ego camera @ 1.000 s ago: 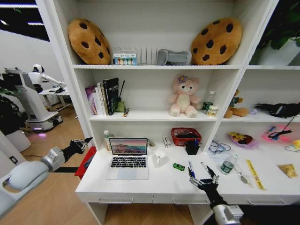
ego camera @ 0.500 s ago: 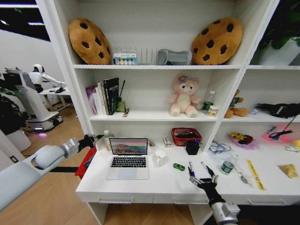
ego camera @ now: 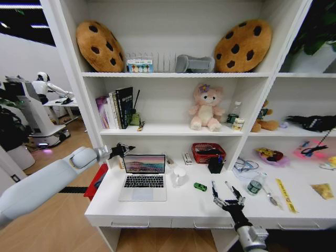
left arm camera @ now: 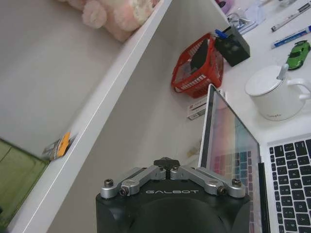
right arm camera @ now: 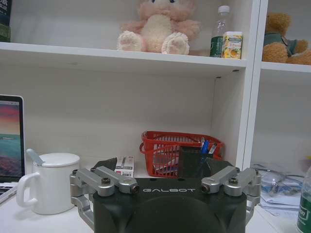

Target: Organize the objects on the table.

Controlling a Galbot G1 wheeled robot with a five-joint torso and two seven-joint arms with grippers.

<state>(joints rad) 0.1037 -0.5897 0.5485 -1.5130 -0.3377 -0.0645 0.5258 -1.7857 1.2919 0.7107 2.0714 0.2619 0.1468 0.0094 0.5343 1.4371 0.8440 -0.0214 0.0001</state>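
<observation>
Our left gripper (ego camera: 124, 149), fingers closed on nothing, hangs at the open laptop (ego camera: 143, 177) lid's top corner. We risk tipping it. Our right gripper (ego camera: 229, 202) waits spread at the desk (ego camera: 184, 210) front edge.

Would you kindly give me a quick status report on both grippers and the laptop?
Left gripper shut, at the laptop screen's top left corner. Right gripper open, low over the desk front by the pens. Laptop lid up; mug close beside it.

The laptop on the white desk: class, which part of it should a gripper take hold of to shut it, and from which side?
Probably the top edge of the raised screen, from behind and above. The laptop stands open facing the desk front, so its thin lid edge is free, and the left gripper hovers by the screen's upper left corner.
</observation>
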